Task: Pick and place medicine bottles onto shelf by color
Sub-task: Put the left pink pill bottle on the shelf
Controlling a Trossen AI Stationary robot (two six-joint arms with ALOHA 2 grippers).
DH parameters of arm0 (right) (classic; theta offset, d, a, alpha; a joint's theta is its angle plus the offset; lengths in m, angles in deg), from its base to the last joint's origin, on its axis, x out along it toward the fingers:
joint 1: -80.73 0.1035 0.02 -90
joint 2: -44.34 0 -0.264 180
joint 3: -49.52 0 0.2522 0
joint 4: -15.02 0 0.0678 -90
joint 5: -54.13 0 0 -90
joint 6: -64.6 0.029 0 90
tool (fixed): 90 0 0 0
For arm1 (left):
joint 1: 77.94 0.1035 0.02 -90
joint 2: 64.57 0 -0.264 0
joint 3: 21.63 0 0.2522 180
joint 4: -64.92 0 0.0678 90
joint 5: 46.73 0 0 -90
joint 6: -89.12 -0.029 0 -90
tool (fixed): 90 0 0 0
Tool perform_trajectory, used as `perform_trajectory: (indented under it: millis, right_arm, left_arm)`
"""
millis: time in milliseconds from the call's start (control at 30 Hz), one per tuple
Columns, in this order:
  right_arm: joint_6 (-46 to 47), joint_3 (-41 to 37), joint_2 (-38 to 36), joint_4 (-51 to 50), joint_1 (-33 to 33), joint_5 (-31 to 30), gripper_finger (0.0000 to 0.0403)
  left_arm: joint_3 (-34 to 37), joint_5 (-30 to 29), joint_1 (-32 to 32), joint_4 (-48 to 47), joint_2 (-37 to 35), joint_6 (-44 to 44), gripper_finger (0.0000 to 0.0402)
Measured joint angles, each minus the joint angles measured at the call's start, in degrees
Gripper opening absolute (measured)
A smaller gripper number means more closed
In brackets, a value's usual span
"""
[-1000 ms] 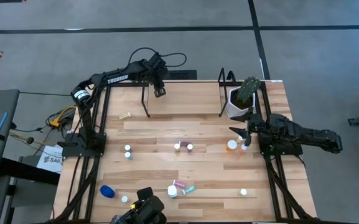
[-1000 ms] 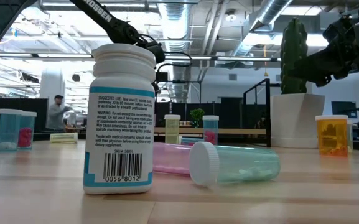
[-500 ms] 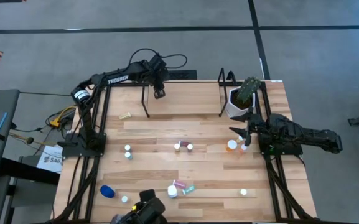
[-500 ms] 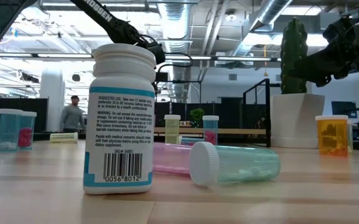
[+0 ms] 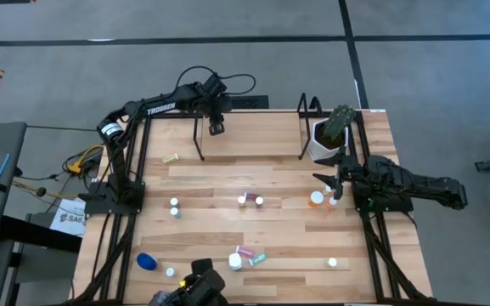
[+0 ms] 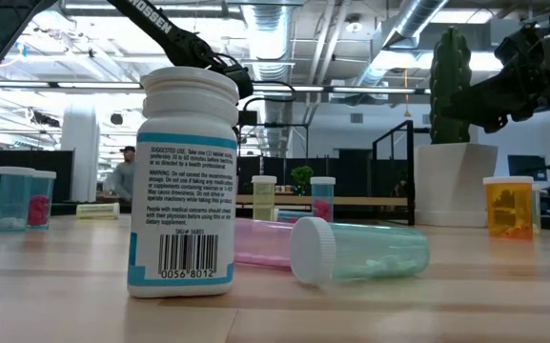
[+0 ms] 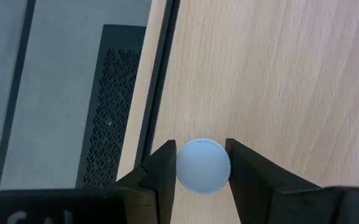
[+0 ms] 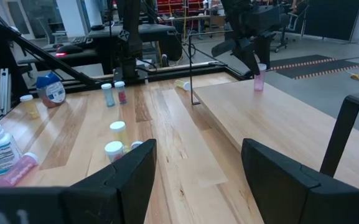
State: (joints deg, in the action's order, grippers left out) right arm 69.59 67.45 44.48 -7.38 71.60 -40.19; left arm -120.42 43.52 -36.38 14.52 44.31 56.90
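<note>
1. Several medicine bottles lie nearest the low camera: a white labelled bottle (image 6: pixel 185 181) stands upright, with a teal vial (image 6: pixel 360 252) on its side just beside it.
2. Mid-table, the right gripper (image 5: pixel 333 179) hangs with its fingers spread and empty, near an orange bottle (image 5: pixel 316 198).
3. Farthest off, the left gripper (image 7: pixel 202 163) is clenched on a pink bottle (image 8: pixel 259 77) by its white cap, over the shelf (image 5: pixel 253 134) at its left edge.
4. Risk, as I judge it: that bottle sits close to the board's edge; released off-centre or tilted, it could topple or roll off the shelf.
</note>
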Motion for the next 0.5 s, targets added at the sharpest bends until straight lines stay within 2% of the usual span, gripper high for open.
perform_trajectory:
  millis: [500]
  right_arm:
    - [0.00,0.00,0.00,0.00,-0.01,0.00,0.0260]
  left_arm:
    - [0.00,-0.54,0.00,0.17,0.00,1.56,0.0110]
